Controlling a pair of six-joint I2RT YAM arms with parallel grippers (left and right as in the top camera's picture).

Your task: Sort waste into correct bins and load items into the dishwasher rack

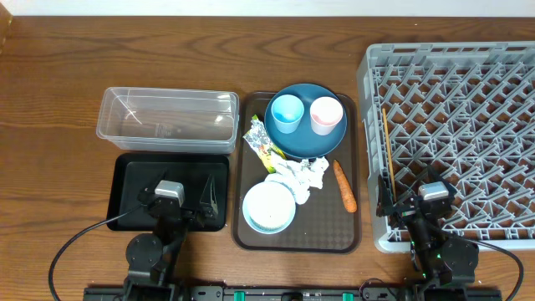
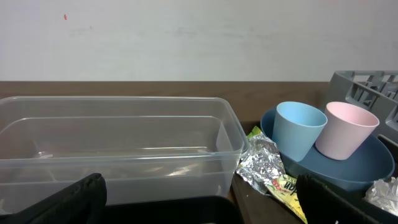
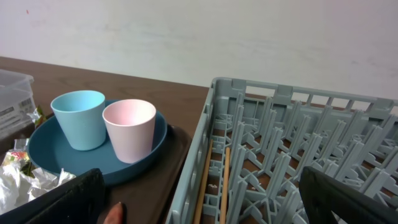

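On the brown serving tray (image 1: pixel 322 230), a dark blue plate (image 1: pixel 305 146) carries a light blue cup (image 1: pixel 286 113) and a pink cup (image 1: pixel 326 114). Below it lie a yellow-green wrapper (image 1: pixel 259 142) with foil (image 2: pixel 261 163), white napkins (image 1: pixel 303 176), an orange carrot (image 1: pixel 344 186) and a whitish bowl (image 1: pixel 268 206). The clear tub (image 1: pixel 167 117) and black tray (image 1: pixel 134 180) sit to the left, the grey rack (image 1: pixel 451 92) to the right. My left gripper (image 1: pixel 177 201) hangs open over the black tray. Over the rack's near left corner, my right gripper (image 1: pixel 422 205) is open and holds nothing.
Two wooden chopsticks (image 1: pixel 388 150) lie along the rack's left side, just ahead of my right gripper. The tub stands directly behind the black tray. A white wall closes the far side of the wooden table (image 1: pixel 67 67).
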